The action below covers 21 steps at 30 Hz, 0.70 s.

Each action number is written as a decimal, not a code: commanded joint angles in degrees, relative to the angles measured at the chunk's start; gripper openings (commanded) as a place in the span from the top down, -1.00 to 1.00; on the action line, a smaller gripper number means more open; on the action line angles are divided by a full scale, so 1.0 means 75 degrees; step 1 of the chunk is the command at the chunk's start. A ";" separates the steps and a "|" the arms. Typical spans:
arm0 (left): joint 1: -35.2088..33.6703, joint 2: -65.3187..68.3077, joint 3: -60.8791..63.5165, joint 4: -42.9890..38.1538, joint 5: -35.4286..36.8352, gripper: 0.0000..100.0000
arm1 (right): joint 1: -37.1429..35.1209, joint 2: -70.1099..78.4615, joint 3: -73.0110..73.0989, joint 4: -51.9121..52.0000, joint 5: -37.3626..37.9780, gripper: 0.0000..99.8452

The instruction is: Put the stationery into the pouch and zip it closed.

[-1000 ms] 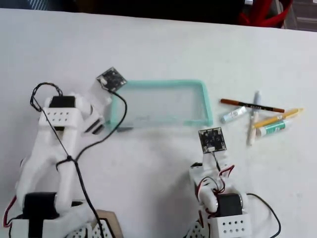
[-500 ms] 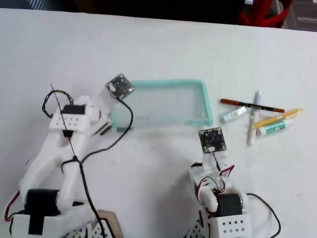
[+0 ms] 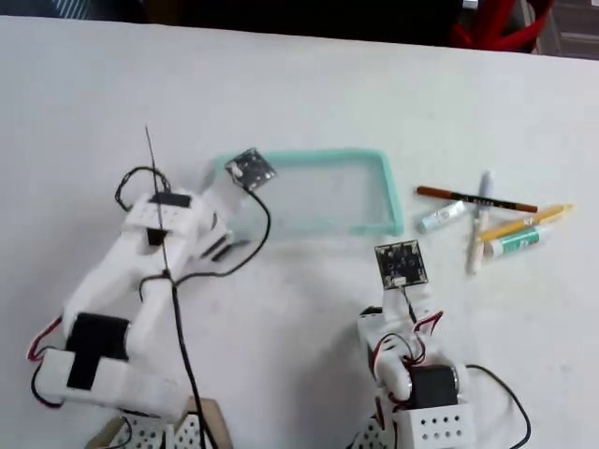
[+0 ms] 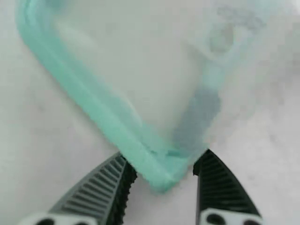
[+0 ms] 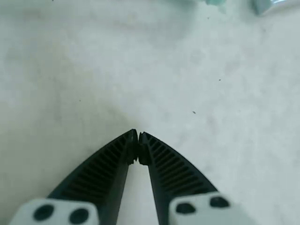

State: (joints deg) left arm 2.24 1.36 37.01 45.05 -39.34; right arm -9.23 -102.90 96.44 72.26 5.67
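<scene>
The clear, teal-edged flat pouch (image 3: 309,192) lies on the white table (image 3: 281,84), with the pens and markers (image 3: 482,217) loose beside it. The left gripper (image 4: 164,160) is spread around the pouch's corner; the right gripper (image 5: 138,134) is pinched together.

- No text, number or sign clear enough to read.
- Dark marks on the barrel of the brown pen (image 3: 475,199), possibly print, too small to make out.
</scene>
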 commanded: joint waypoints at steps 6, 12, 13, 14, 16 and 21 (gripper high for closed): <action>0.0076 0.0358 -0.0785 -0.0012 0.0164 0.92 | 0.0018 -0.0029 0.0059 0.0064 -0.0012 0.96; 0.0041 0.0123 -0.0949 0.0574 0.0152 0.93 | 0.0018 -0.0029 0.0059 0.0064 -0.0012 0.96; -0.0006 -0.0006 -0.1032 0.0727 0.0152 0.93 | 0.0018 -0.0029 0.0059 0.0064 -0.0012 0.96; -0.0076 -0.0158 -0.1137 0.0938 0.0152 0.93 | 0.0018 -0.0029 0.0059 0.0064 -0.0012 0.96; -0.0111 -0.0533 -0.1360 0.1430 0.0152 0.93 | 0.0018 -0.0029 0.0059 0.0064 -0.0012 0.96; -0.0041 -0.1705 -0.2051 0.2907 -0.0105 0.93 | 0.0018 -0.0029 0.0059 0.0064 -0.0012 0.96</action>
State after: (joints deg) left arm 1.98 -4.35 26.73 61.14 -38.99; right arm -9.23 -102.90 96.44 72.26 5.67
